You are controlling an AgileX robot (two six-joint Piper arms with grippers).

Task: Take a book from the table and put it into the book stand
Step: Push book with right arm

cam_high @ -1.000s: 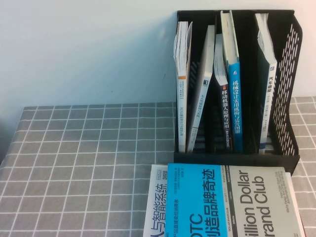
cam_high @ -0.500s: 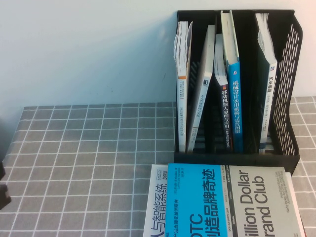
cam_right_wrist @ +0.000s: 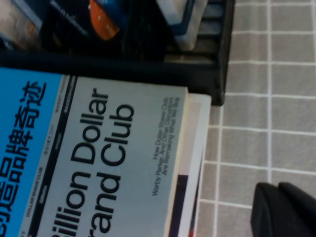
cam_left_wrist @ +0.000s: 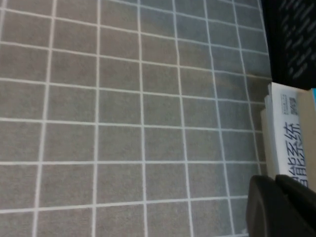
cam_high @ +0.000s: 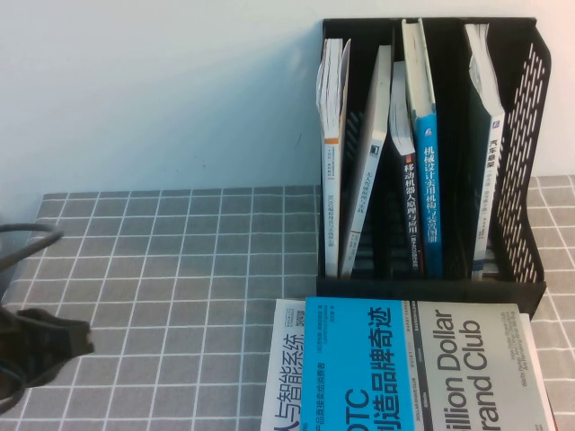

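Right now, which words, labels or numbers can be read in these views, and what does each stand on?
"illion Dollar / rand Club", cropped: grey half of the book.
"DTC" plus white Chinese characters: its blue half.
White Chinese characters: blue spine in the book stand.
Chinese characters: white book beneath.
Other spines and small print: too small to read.
Left hand at the table's left edge; right hand over the cloth beside the books.

A white-covered book (cam_high: 286,373) lies flat at the lower centre of the frame. Upright books fill the upper right, among them a tall blue-spined book (cam_high: 429,193). A pale wall (cam_high: 162,90) spans the top.
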